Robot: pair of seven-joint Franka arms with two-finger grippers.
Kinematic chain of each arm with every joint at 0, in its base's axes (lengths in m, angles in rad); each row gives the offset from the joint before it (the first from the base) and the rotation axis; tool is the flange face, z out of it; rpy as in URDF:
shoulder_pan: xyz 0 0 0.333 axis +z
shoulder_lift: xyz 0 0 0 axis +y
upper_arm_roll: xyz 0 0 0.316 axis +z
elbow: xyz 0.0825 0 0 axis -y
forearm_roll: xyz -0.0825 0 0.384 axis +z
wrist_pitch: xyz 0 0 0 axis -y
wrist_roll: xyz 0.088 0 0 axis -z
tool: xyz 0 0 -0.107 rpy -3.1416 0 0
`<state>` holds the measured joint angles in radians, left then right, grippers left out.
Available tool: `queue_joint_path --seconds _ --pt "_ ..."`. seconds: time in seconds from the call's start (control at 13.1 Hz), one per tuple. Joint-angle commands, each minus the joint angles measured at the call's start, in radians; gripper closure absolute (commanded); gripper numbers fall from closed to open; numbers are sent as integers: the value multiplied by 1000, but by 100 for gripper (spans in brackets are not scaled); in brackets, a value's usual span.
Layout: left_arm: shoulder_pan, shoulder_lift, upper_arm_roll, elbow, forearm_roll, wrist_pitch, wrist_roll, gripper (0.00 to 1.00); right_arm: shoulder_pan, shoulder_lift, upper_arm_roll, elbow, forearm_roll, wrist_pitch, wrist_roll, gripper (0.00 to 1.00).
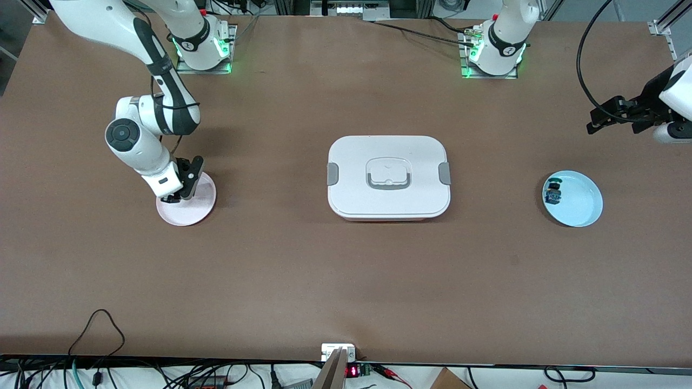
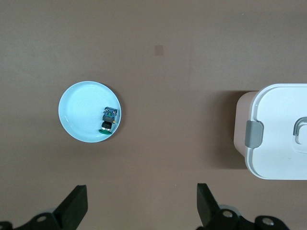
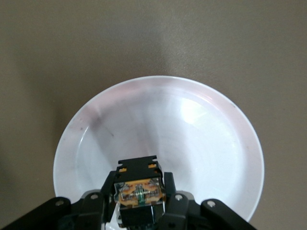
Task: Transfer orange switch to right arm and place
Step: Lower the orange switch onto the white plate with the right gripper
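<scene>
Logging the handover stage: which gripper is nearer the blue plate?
Left. The left gripper hangs open in the air near the blue plate at its own end of the table; the right gripper holds the orange switch over the pink plate.

Right gripper (image 1: 174,198) low over plate (image 1: 201,204) at right arm's end of table (image 1: 346,281), fingers closed on orange switch (image 3: 139,190), which sits between them just above plate's rim. Lidded box (image 1: 388,177) at table centre, well apart from that gripper, toward left arm's end. Second plate (image 1: 581,202) farther along, near left arm's end, with a small switch part (image 1: 553,192) on it against the rim on the box's side. Left gripper (image 1: 608,116) up in air over bare table near table's end, fingers spread, second plate not under it.
</scene>
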<state>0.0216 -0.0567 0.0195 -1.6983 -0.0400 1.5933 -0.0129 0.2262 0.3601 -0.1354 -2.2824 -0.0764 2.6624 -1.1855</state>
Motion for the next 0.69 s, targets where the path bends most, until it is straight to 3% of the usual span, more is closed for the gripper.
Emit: queue_joint_path --seconds 0.0,0.23,0.3,0.38,0.46,0.61 --pt "30 35 11 60 -53 -10 13 0 -8 8 2 -8 -14 39 -17 100" --pt "40 41 8 91 -46 -12 13 0 -7 31 4 -9 -14 67 -19 100" --pt "38 46 1 101 -43 -12 13 0 -7 31 4 -8 -14 62 -17 89" --pt "32 46 -4 103 -25 -13 11 0 -7 30 2 -8 -13 59 -17 62" --pt "26 49 -4 103 -14 -13 10 0 -7 28 2 -9 -14 54 -17 1" --pt "26 57 -6 106 -14 -28 7 0 -7 4 2 -6 -9 9 -2 0"
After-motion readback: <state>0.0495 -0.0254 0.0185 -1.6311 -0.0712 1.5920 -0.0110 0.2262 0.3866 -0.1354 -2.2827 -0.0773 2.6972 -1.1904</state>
